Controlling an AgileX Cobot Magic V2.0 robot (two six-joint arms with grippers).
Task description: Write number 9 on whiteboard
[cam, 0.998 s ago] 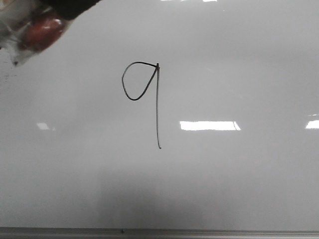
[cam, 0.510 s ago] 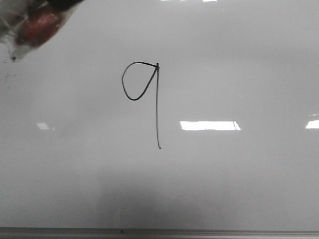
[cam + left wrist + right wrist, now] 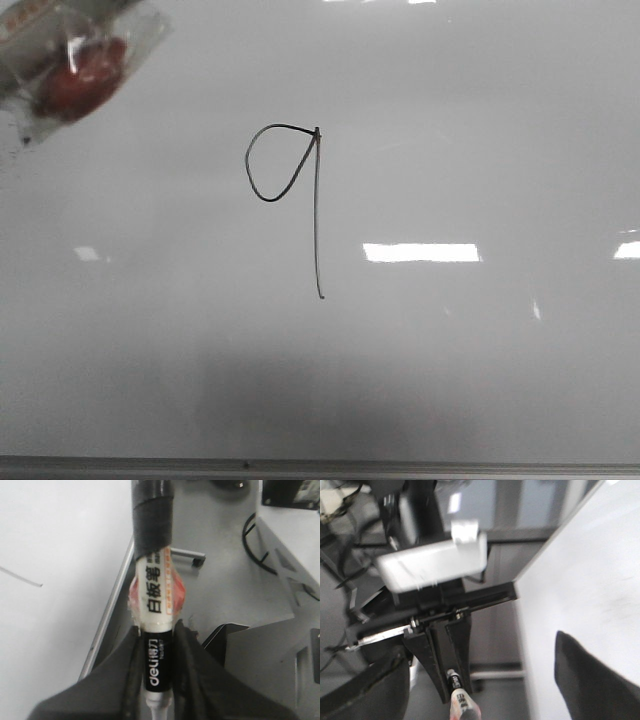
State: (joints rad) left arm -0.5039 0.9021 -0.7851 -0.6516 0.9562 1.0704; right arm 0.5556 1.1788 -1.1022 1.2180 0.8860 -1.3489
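The number 9 is a thin black loop and stem near the middle of the whiteboard. A marker wrapped in clear tape with a red patch sits at the top left of the front view, its tip near the board, far from the 9. My left gripper is shut on the marker; the whiteboard beside it shows a short black stroke. My right gripper is open and empty beside the whiteboard, off its edge. The marker shows there in the left gripper's black fingers.
A grey metal edge strip runs along the board's near side and shows in the left wrist view. Bright light reflections lie on the board. Beyond the board's edge are grey floor, black cables and a dark stand.
The dark arm part at the top left of the front view has gone out of view. The taped marker has tilted and shifted slightly down. The 9 is unchanged.
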